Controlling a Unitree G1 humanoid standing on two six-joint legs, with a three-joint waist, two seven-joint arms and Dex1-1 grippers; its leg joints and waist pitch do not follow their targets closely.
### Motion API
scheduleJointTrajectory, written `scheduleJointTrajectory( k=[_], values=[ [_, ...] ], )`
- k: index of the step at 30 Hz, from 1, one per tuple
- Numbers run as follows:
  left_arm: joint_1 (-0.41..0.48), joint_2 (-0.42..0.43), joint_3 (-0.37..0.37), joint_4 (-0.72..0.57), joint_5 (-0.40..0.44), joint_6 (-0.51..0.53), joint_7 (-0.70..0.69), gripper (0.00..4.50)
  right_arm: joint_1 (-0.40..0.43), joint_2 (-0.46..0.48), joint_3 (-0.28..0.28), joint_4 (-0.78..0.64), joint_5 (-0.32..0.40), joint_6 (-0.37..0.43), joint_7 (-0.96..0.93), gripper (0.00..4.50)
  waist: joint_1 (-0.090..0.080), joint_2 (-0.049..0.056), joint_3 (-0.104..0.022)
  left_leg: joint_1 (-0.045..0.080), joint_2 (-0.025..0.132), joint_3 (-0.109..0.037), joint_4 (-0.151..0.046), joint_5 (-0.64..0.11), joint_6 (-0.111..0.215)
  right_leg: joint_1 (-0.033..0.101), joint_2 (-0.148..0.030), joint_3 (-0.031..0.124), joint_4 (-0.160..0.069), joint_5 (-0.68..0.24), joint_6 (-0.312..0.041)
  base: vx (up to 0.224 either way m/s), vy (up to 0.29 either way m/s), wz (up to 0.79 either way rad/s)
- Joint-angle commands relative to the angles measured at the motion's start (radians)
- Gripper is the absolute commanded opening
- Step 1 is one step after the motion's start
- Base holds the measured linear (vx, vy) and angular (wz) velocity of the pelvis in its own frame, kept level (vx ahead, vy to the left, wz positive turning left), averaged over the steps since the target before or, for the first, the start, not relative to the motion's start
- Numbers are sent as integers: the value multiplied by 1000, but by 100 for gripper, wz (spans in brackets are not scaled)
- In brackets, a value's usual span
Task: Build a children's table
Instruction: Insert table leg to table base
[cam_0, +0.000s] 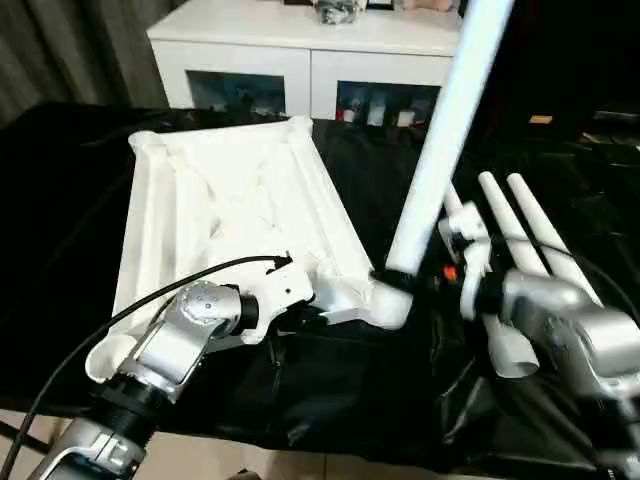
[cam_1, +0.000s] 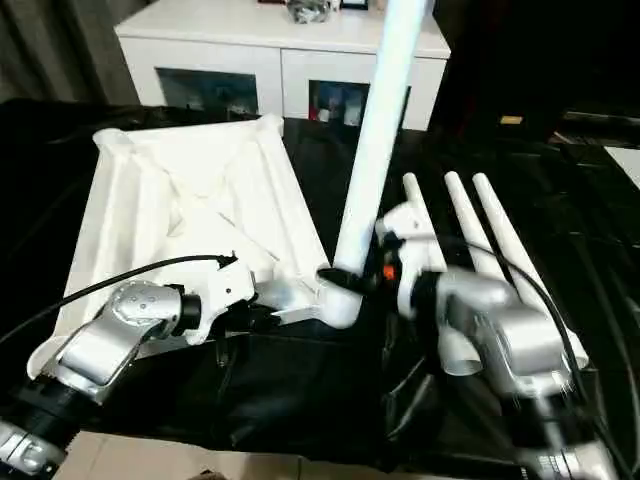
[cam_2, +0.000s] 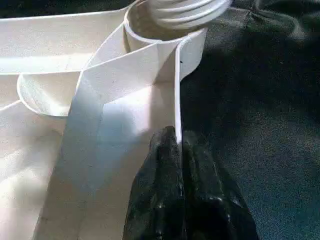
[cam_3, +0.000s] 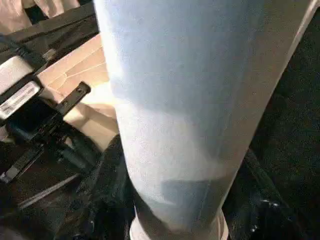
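Note:
The white tabletop (cam_0: 220, 190) lies ribbed side up on the black cloth. A long white leg (cam_0: 440, 140) is held over its near right corner socket (cam_0: 385, 300), leaning a little to the right. My right gripper (cam_0: 400, 272) is shut on this leg just above the socket, with black fingers (cam_3: 260, 195) on either side of the tube. My left gripper (cam_0: 308, 303) is shut on the tabletop's thin rim wall (cam_2: 177, 115) beside that corner, its fingers (cam_2: 165, 190) pinching the edge. Three more legs (cam_0: 510, 230) lie side by side at the right, partly behind my right arm.
A white glass-door cabinet (cam_0: 310, 60) stands behind the black-draped work table (cam_0: 60, 200). The table's front edge runs just below my forearms. A black cable (cam_0: 150, 300) loops over my left arm.

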Motion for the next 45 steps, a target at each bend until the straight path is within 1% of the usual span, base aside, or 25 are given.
scheduleJointTrajectory(
  k=[1, 3, 4, 5, 6, 10, 13, 16, 19, 21, 23, 24, 27, 29, 30, 31, 33, 34, 36, 37, 39, 41, 42, 44, 45],
  values=[
    [15, 16, -20, -19, -1, 4, -20, 0, -25, -7, 19, 52, -27, -19, 23, 186, 1, -18, -59, 7, 60, -21, -85, -111, 33, 33, -58, 39, -69, -84, -252, 0, 0, 0],
    [15, 19, -22, -19, 4, 3, -17, 0, -34, -8, 27, 72, -29, -19, 37, 186, 3, -17, -59, 9, 60, -18, -83, -105, 40, 31, -57, 39, -69, -74, -258, 0, 0, 0],
    [14, 20, -23, -18, 5, 2, -19, 0, -37, -8, 30, 80, -27, -17, 45, 186, 3, -21, -58, 9, 61, -17, -83, -102, 44, 32, -58, 39, -69, -68, -264, 0, 0, 0],
    [13, 20, -24, -17, 6, 0, -20, 0, -43, -8, 38, 98, -29, -16, 57, 186, 7, -18, -58, 10, 62, -18, -83, -102, 45, 32, -58, 39, -68, -67, -265, 0, 0, 0],
    [13, 20, -24, -17, 6, 0, -21, 0, -45, -8, 40, 103, -30, -16, 59, 186, 6, -23, -58, 9, 62, -17, -84, -103, 47, 34, -57, 39, -68, -68, -264, 0, 0, 0],
    [13, 21, -29, -24, 8, 3, -32, 0, -66, 0, 59, 170, -49, -42, 81, 186, 4, -22, -55, 12, 63, -19, -88, -153, 24, 31, -59, 39, -74, -134, -257, 0, 0, 0],
    [15, 23, -29, -30, 9, 6, -28, 0, -77, 3, 61, 205, -60, -63, 87, 186, 3, -23, -55, 13, 64, -19, -89, -157, 17, 31, -59, 40, -74, -132, -255, 0, 0, 0],
    [18, 24, -26, -34, 6, 6, -22, 0, -75, 5, 56, 215, -64, -72, 88, 186, 4, -28, -56, 12, 63, -18, -88, -147, 21, 33, -59, 40, -73, -116, -257, 0, 0, 0],
    [23, 26, -19, -39, 2, 5, -16, 0, -49, 13, 30, 218, -55, -97, 75, 186, 5, -24, -56, 11, 64, -19, -89, -146, 24, 32, -59, 39, -72, -115, -256, 0, 0, 0],
    [28, 27, -11, -42, 0, 6, -9, 0, -3, 25, -6, 207, -38, -131, 56, 186, 5, -26, -56, 12, 65, -19, -89, -155, 21, 31, -61, 40, -74, -121, -253, 0, 0, 0],
    [29, 26, -6, -43, -1, 7, -3, 0, 24, 33, -19, 192, -28, -144, 55, 186, 5, -27, -55, 11, 65, -19, -90, -158, 22, 32, -59, 40, -74, -116, -252, 0, 0, 0],
    [30, 26, -5, -44, -2, 7, -3, 0, 37, 37, -23, 183, -25, -149, 53, 186, 6, -21, -56, 11, 65, -21, -91, -161, 20, 32, -60, 40, -73, -117, -252, 0, 0, 0],
    [30, 21, 3, -44, -6, 4, 8, 0, 102, 68, -54, 130, -4, -178, 26, 186, 6, -24, -55, 13, 66, -20, -93, -176, 18, 30, -59, 41, -77, -130, -243, 0, 0, 0],
    [31, 19, 8, -43, -10, 5, 11, 0, 123, 84, -70, 113, 6, -187, 7, 186, 4, -16, -53, 13, 65, -21, -97, -203, 7, 29, -58, 41, -81, -154, -239, 0, 0, 0],
    [30, 21, 5, -41, -7, 3, 10, 0, 146, 96, -79, 100, 7, -205, -8, 186, 3, -8, -53, 14, 65, -23, -99, -219, -1, 28, -58, 41, -80, -165, -240, 0, 0, 0],
    [30, 22, 4, -41, -6, 2, 10, 0, 152, 98, -80, 98, 6, -209, -11, 186, 2, -11, -52, 15, 65, -22, -100, -228, -4, 27, -57, 41, -84, -173, -236, 0, 0, 0],
    [26, 18, 5, -37, -6, 1, 12, 0, 178, 99, -72, 70, 3, -218, -12, 186, 2, -11, -51, 14, 64, -23, -101, -244, -10, 28, -56, 41, -86, -185, -228, 0, 0, 0],
    [23, 16, 6, -34, -4, -5, 18, 0, 195, 99, -62, 47, -9, -231, -19, 186, 3, -6, -53, 15, 65, -25, -101, -241, -12, 28, -57, 42, -84, -180, -227, 0, 0, 0],
    [20, 13, 9, -31, -4, -7, 25, 0, 213, 99, -52, 21, -26, -245, -28, 186, 4, -10, -56, 14, 64, -23, -99, -210, -5, 30, -56, 41, -81, -130, -228, 0, 0, 0],
    [18, 12, 9, -30, -4, -8, 25, 0, 222, 96, -35, 2, -49, -254, -38, 186, 6, -4, -55, 14, 64, -23, -100, -204, -3, 30, -56, 41, -81, -119, -231, 0, 0, 0],
    [14, 11, 8, -29, -4, -6, 23, 0, 233, 86, 5, -31, -92, -262, -46, 186, 6, -8, -55, 13, 64, -21, -99, -185, 4, 30, -54, 41, -80, -95, -230, 0, 0, 0],
    [12, 11, 7, -29, -2, -7, 22, 0, 228, 74, 35, -36, -112, -260, -41, 186, 5, -7, -52, 14, 64, -21, -102, -206, 1, 30, -54, 41, -83, -132, -226, 0, 0, 0],
    [11, 10, 6, -29, -3, -6, 20, 0, 221, 65, 54, -35, -126, -262, -36, 186, 3, -10, -50, 14, 64, -22, -103, -227, -4, 29, -55, 41, -86, -166, -221, 0, 0, 0],
    [10, 11, 3, -31, -2, -8, 16, 0, 207, 56, 70, -30, -132, -252, -25, 185, 1, -11, -48, 15, 65, -24, -106, -253, -10, 27, -58, 43, -90, -224, -210, 0, 0, 0],
    [10, 13, 1, -31, 0, -10, 15, 0, 201, 54, 75, -28, -130, -245, -21, 185, 1, -11, -48, 15, 65, -24, -106, -253, -10, 27, -58, 43, -90, -224, -210, 0, 0, 0]
  ],
)
